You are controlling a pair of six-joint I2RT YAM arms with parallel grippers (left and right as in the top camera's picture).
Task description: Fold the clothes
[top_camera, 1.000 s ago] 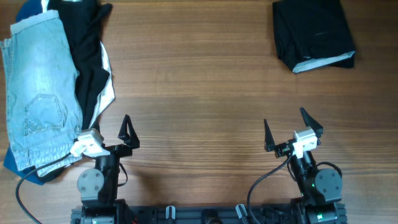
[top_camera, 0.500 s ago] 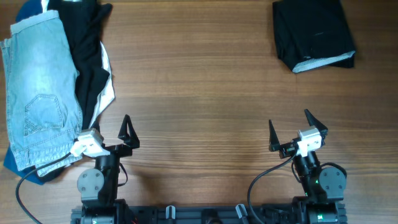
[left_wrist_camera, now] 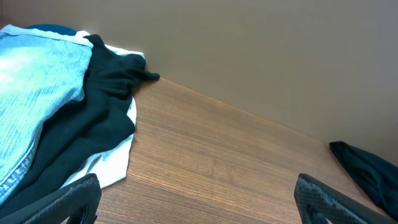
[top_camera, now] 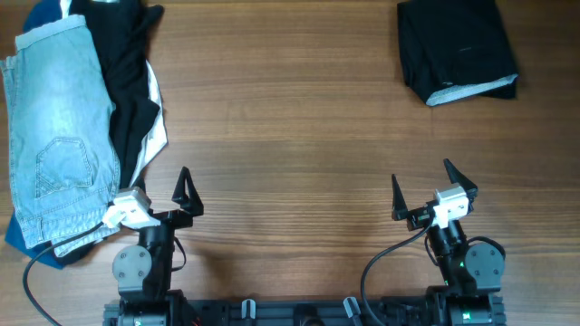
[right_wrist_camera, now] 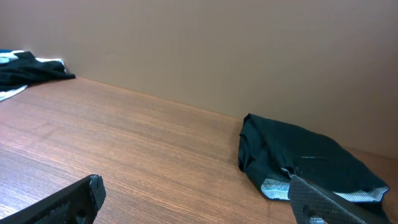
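Holding nothing, my left gripper (top_camera: 188, 194) and right gripper (top_camera: 424, 186) gape wide at the bottom; unfolded clothes (top_camera: 77, 118) heap upper left, the folded black garment (top_camera: 456, 45) upper right, probably keeping the middle surface (top_camera: 290, 136) for folding.

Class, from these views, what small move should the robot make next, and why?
Probably reach the left tool toward the light blue denim garment on the crumpled pile: that tool is nearest, open and empty, while the folded black garment looks finished.
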